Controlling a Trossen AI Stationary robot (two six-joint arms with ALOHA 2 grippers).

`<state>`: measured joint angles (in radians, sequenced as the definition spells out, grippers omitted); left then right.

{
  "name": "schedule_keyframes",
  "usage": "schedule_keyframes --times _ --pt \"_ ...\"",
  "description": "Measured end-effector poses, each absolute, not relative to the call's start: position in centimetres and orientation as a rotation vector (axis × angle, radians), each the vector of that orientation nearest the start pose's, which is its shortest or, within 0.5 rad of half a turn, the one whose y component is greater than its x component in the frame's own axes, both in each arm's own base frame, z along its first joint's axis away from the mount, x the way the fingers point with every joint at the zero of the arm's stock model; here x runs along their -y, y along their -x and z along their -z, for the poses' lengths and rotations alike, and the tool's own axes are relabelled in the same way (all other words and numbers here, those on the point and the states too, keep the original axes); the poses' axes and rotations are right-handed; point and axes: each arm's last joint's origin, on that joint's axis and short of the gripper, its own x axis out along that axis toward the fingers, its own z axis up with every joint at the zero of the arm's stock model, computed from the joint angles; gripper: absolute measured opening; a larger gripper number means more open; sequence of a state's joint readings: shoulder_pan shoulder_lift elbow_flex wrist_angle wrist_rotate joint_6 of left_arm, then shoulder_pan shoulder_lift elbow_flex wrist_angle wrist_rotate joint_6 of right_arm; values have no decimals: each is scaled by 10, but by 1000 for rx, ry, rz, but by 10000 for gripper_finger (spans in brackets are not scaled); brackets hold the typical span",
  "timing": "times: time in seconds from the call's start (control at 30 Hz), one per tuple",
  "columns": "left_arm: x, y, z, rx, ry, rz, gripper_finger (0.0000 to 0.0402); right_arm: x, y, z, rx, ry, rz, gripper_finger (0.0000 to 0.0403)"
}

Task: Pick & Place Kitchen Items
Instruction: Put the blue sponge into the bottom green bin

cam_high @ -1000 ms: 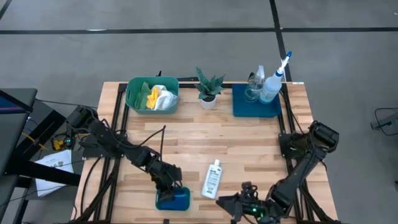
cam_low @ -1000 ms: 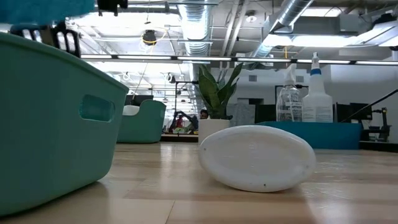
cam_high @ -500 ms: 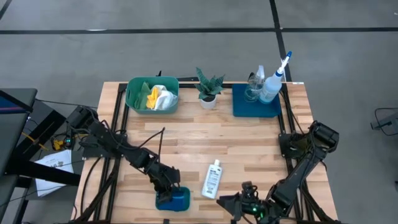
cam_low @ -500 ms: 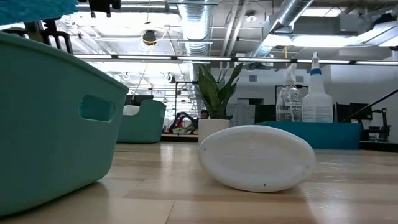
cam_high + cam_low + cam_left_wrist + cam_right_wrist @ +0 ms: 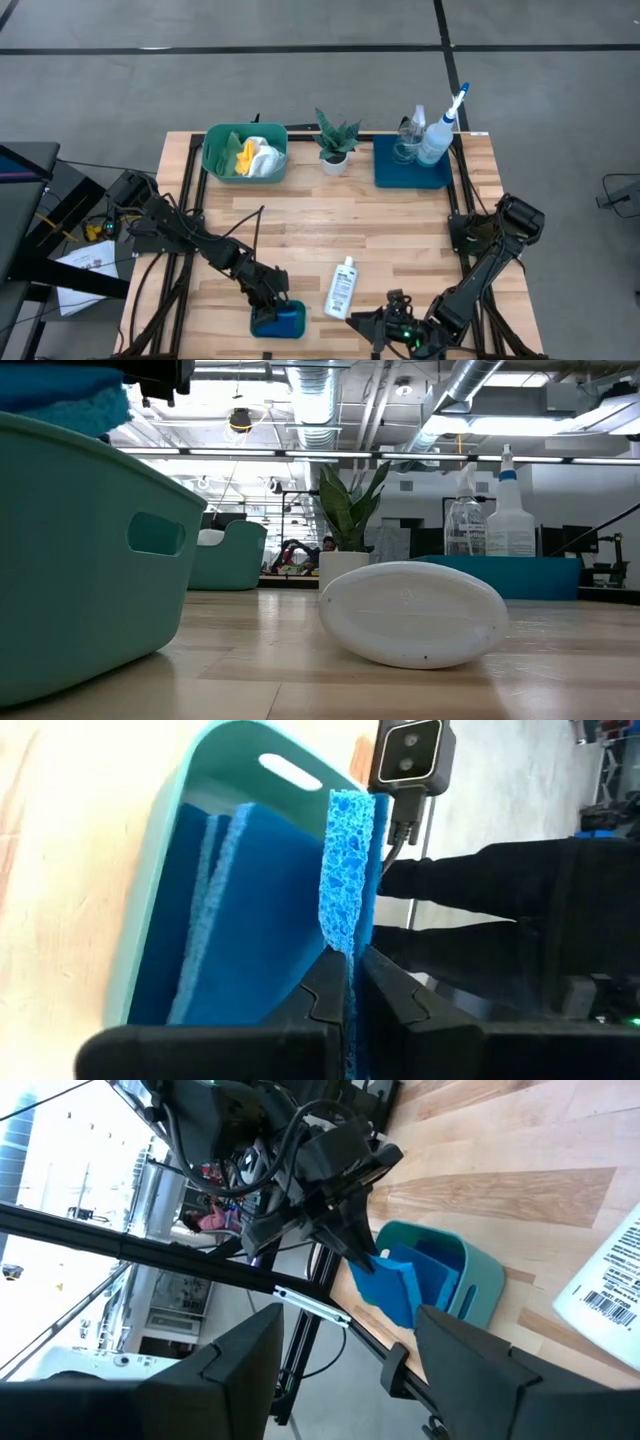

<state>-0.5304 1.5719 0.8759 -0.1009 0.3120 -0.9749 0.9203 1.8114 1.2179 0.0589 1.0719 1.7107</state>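
The step in hand looks like putting a blue sponge (image 5: 347, 870) into the near green tub (image 5: 278, 322) at the table's front edge: the left gripper (image 5: 272, 296) pinches it on edge just above the tub, where other sponges (image 5: 240, 910) already stand, so the next move likely calls for lowering and letting go. The far green tub (image 5: 245, 153) holds cloths (image 5: 255, 157), and the blue tray (image 5: 411, 163) carries two spray bottles (image 5: 428, 135). The small white bottle (image 5: 342, 287) lies loose between them, near the right gripper (image 5: 385, 327), which waits with fingers spread.

Porous, rough blue sponge (image 5: 348, 870); smooth matt teal plastic tub (image 5: 180, 850); pale planked wood table (image 5: 400, 230), faintly glossy; smooth white plastic bottle (image 5: 412, 613).
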Motion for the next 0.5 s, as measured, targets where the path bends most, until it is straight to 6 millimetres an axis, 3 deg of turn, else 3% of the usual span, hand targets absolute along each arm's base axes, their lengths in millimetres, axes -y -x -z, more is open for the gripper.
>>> schedule_keyframes --times 0.5 --pt "167 -265 -187 -1130 769 335 23 -295 -256 -231 -84 -1249 335 219"
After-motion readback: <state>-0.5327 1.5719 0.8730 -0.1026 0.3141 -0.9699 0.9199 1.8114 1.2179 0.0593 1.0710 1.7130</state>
